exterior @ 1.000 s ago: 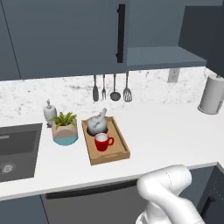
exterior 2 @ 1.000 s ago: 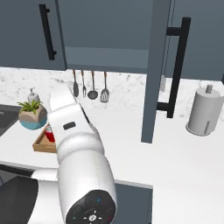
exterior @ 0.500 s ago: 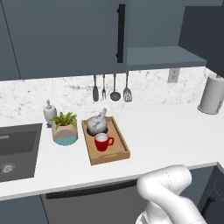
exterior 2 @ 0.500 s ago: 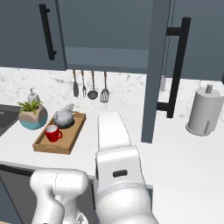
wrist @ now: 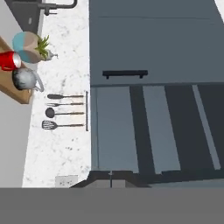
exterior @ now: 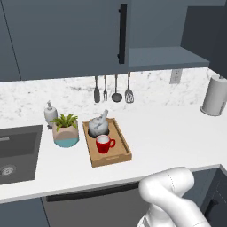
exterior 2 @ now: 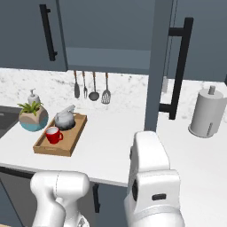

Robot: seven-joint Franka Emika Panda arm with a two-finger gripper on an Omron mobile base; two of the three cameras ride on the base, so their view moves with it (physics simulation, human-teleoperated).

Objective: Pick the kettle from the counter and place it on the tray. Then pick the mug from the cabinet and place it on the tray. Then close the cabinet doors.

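Left base view: tray [exterior: 122, 158] on the counter [exterior: 173, 133], holding kettle [exterior: 98, 125] at its far end and mug [exterior: 103, 144] just in front of it. Potted plant [exterior: 65, 130] and soap dispenser [exterior: 50, 113] to the tray's left; paper towel roll [exterior: 215, 95] far right.

Right base view: one cabinet door [exterior 2: 158, 66] stands open edge-on; the other door [exterior 2: 31, 35] is shut. Utensils [exterior 2: 91, 86] hang on the wall.

Hand view: claw clenched, holding nothing, fingertips visible; cabinet [wrist: 153, 127] open straight ahead of the claw, tray, kettle and mug well off to the upper left of this rolled view.
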